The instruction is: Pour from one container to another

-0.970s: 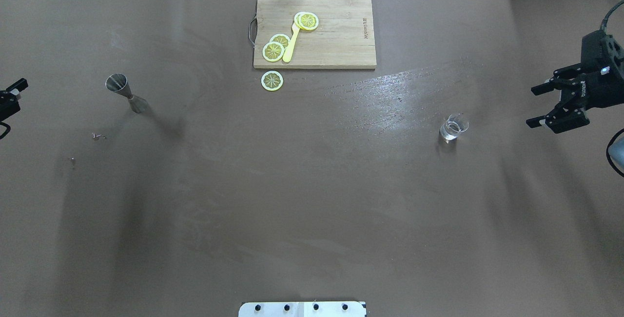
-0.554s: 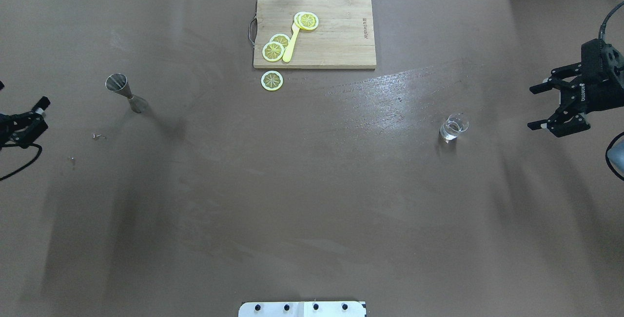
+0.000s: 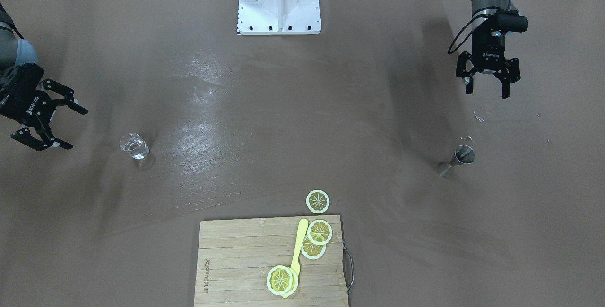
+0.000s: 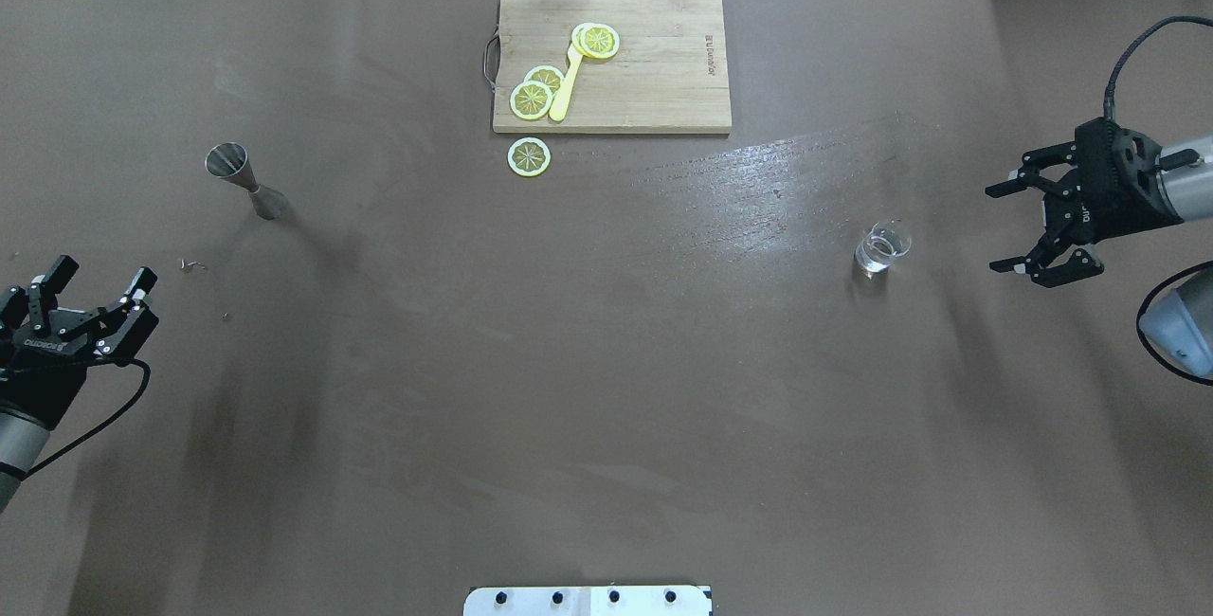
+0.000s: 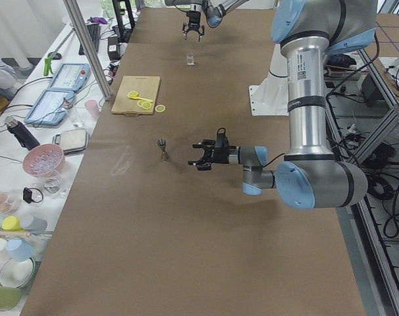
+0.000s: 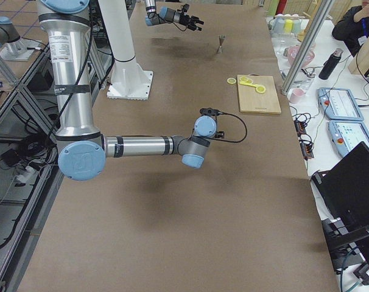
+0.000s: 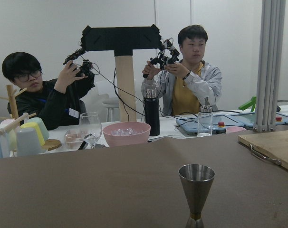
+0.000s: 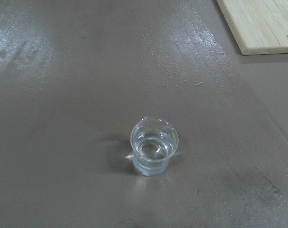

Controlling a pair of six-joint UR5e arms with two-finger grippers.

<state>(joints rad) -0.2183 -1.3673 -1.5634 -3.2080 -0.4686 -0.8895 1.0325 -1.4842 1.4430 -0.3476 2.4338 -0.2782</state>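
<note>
Two grippers, both marked ROBOTIQ. Left gripper [image 4: 104, 272]: fingers wide apart, empty, above desk [image 4: 606, 389], near jigger [image 4: 244, 180]. Right gripper [image 4: 997, 229]: spread wide, empty, near tumbler [image 4: 883, 249], not touching. Tumbler and jigger upright, well apart. Cutting board [image 4: 654, 76] with lemon slices [image 4: 531, 99] at far edge; board lettering unreadable.

We count one glass tumbler [image 4: 882, 249], one steel jigger [image 4: 244, 180], one cutting board [image 4: 654, 76] and one yellow utensil [image 4: 566, 85]. We make out five lemon slices [image 4: 529, 157]. There are two pincers, the left pincer [image 4: 102, 273] and the right pincer [image 4: 993, 229].
</note>
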